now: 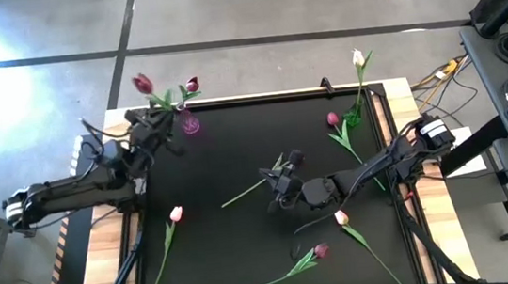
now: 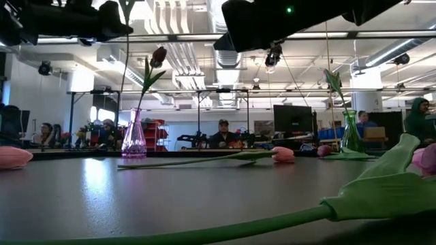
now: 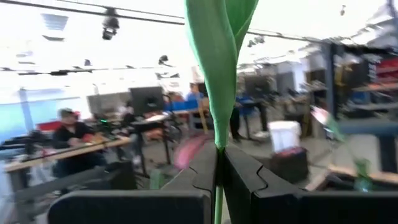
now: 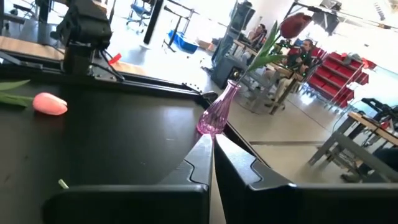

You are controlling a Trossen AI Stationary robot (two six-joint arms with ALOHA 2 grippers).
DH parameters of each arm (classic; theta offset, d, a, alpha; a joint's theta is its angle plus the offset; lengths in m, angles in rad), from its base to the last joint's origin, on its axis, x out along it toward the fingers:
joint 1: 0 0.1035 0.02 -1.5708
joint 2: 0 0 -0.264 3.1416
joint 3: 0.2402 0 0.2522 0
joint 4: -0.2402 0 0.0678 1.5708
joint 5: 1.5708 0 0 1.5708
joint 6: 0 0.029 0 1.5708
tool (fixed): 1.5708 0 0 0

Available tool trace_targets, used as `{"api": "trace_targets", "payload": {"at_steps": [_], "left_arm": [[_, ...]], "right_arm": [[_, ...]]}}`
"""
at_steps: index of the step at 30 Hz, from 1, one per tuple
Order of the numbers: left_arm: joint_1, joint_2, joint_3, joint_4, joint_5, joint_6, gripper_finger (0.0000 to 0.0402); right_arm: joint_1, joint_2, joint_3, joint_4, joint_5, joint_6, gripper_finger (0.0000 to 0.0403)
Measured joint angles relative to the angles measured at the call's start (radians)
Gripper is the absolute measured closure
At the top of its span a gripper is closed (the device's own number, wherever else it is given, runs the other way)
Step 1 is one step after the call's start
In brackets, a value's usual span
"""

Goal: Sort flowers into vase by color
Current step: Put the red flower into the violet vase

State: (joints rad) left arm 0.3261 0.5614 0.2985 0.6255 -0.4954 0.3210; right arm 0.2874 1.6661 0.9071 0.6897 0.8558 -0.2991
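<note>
Flowers: some lying on black mat (image 1: 236, 153), some in vases.
Near edge: magenta tulip (image 1: 320, 249), pale pink ones (image 1: 341, 217) (image 1: 176, 213). Mid-mat: right gripper (image 1: 279, 172) jaws closed, nothing seen gripped. Far: left gripper (image 1: 168, 116) clamped on a dark tulip (image 1: 142, 84) stem, by pink vase (image 1: 190, 124) w/ magenta tulip; green vase (image 1: 354, 117) holds white tulip (image 1: 357, 57).

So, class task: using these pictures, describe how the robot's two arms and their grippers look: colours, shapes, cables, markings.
Both arms are dark, jointed and slim. The left arm has a pale end section; the right arm carries a white block with dark marks near its base. Black cables trail along both. The left gripper and right gripper each have two flat black fingers with stepped inner edges.
</note>
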Motion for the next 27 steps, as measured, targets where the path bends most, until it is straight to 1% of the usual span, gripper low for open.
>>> {"api": "trace_targets", "payload": {"at_steps": [2, 4, 9, 12, 16, 20, 23, 27], "left_arm": [[0.05, -0.01, 0.0, 0.027, 0.015, 0.0, 0.0402], [0.112, -0.013, 0.0, 0.05, 0.059, -0.005, 0.0402], [0.304, 0.015, 0.0, 0.082, 0.273, -0.145, 0.0402], [0.427, 0.058, 0.0, 0.099, 0.398, -0.241, 0.0402], [0.553, 0.128, 0.0, 0.172, 0.524, -0.355, 0.0401], [0.606, 0.2, 0.0, 0.246, 0.613, -0.434, 0.0401], [0.606, 0.242, 0.0, 0.275, 0.618, -0.441, 0.0401], [0.606, 0.283, 0.0, 0.275, 0.618, -0.437, 0.0401]], "right_arm": [[0.0, 0.0, -0.008, 0.004, 0.0, 0.01, 0.0393], [0.0, 0.0, -0.011, 0.007, -0.001, 0.012, 0.0393], [0.0, 0.0, -0.012, 0.01, -0.005, 0.013, 0.0394], [0.0, 0.0, -0.012, 0.031, -0.045, 0.012, 0.0394], [0.0, 0.001, -0.012, 0.034, -0.078, 0.012, 0.0394], [0.0, 0.001, -0.012, 0.035, -0.078, 0.012, 0.0394], [0.0, 0.001, -0.012, 0.04, -0.078, 0.012, 0.0394], [0.0, 0.001, -0.012, 0.049, -0.078, 0.011, 0.0394]]}}
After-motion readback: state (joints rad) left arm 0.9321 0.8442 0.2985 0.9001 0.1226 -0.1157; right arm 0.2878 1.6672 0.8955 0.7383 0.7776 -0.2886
